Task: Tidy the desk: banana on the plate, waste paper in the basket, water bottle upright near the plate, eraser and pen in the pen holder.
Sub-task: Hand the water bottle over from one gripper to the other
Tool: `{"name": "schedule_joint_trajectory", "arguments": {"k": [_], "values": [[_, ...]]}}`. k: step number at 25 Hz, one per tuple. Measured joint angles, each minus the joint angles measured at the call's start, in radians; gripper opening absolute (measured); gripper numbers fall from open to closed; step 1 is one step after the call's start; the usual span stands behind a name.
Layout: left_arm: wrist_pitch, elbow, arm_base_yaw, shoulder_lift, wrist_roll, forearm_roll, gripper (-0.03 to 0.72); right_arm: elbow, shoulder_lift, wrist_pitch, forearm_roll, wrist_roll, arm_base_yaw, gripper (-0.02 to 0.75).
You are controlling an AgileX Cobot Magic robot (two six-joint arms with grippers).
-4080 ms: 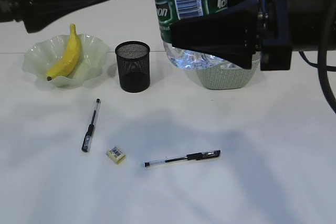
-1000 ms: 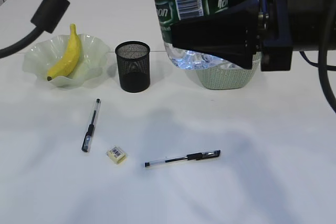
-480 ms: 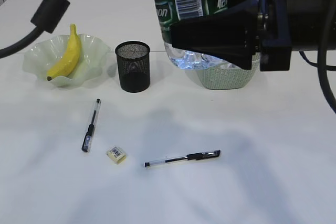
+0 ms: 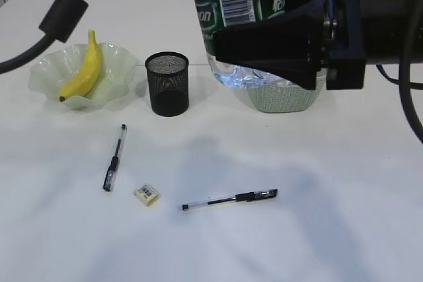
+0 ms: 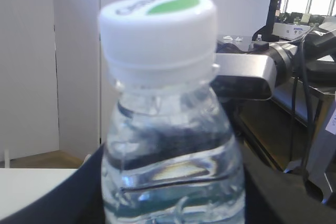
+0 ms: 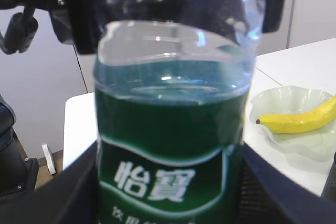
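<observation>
The water bottle [image 4: 238, 11] hangs upright above the counter [image 4: 344, 183], both claws at it: the right claw [image 4: 221, 44] opening around its green label, the left claw [image 5: 173, 192] clamped below the white cap [image 5: 157, 30]. The banana [image 4: 84, 67] lies on the plate [image 4: 43, 74], beside the mesh pen holder [image 4: 167, 84]; two pens [image 4: 114, 158] and the eraser [image 4: 146, 194] lie nearer the camera.

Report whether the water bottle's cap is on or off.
On: the white cap sits on the neck of the water bottle, above the clear water.

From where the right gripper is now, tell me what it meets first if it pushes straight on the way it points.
Nothing new: the right gripper already has the water bottle between its jaws. Past the bottle, probably the left arm's dark parts; depth is unclear.
</observation>
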Motion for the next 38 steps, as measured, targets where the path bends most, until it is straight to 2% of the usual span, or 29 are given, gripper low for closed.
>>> {"name": "schedule_joint_trajectory", "arguments": {"k": [17,25,30,34,38], "values": [[-0.003,-0.005,-0.002,0.0,0.023,-0.002,0.391,0.0,-0.035,-0.039,-0.044,0.027,0.0,0.473],[-0.012,-0.005,0.0,0.0,0.023,0.0,0.382,0.0,-0.035,-0.063,-0.044,0.029,0.003,0.524],[-0.025,-0.005,0.0,0.0,0.023,0.0,0.382,0.0,-0.039,-0.084,-0.042,0.029,0.004,0.526],[-0.026,-0.005,0.011,0.0,0.023,-0.001,0.38,0.0,-0.039,-0.09,-0.042,0.029,0.004,0.528],[-0.03,-0.005,0.044,0.002,0.023,0.034,0.379,0.0,-0.046,-0.107,-0.042,0.029,0.004,0.567]]}}
